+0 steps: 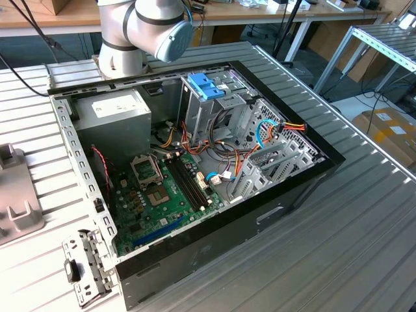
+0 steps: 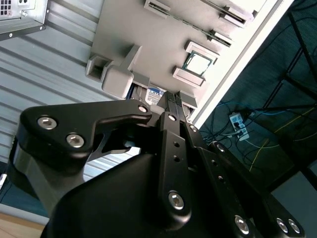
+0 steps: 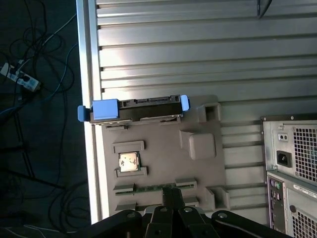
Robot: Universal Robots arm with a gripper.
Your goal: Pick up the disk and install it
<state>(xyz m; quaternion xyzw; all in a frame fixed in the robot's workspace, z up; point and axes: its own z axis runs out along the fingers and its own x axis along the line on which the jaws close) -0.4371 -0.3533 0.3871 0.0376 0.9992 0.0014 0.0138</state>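
The disk [image 3: 133, 108] stands on its long edge at one end of a grey fixture tray [image 3: 163, 173], at the end farthest from the end effector [image 3: 172, 191]. In the first wrist view its whole length is visible. One blue carrier end pokes past the rail of the ribbed metal surface [image 3: 173, 49], above the dark floor and a power strip [image 3: 20, 77].

The second wrist view hides most of the disk. The end effector's black body fills the foreground, and a raised tray block [image 2: 119, 79] leaves just a sliver of labelled face [image 2: 154, 94] beside the fingertips. There the end effector [image 2: 171, 96] looks clenched, with the fingers pressed together on nothing, apart from the disk. A square chip [image 3: 129, 161] sits in a tray pocket between the disk and the end effector.

In the exterior view the arm [image 1: 146, 29] is cut off by the far edge of the frame. An open computer case [image 1: 195, 169] sits mid-surface. The tray [image 1: 16, 208] is cropped at the exterior view's left.
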